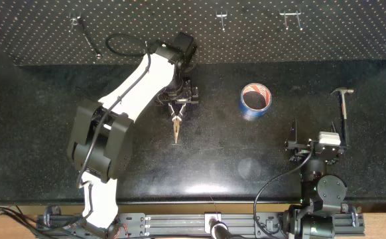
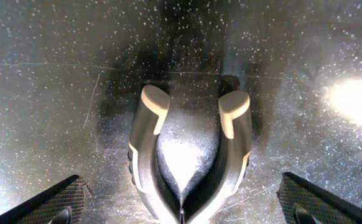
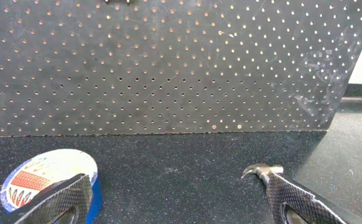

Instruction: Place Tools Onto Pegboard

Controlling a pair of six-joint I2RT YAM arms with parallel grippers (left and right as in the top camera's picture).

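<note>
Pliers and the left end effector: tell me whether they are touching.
Apart. The left wrist view shows the left end effector open, its fingers standing wide of the handles of the pliers, with bare table showing between on both sides.

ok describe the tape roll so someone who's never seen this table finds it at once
Start at the black table below the pegboard. Right of the middle, between the pliers and the hammer, lies the tape roll. It is the only round thing, a blue ring with a hollow centre.

Pliers [image 1: 176,128] left — tape [image 1: 255,100], hammer [image 1: 343,109] right.
</note>
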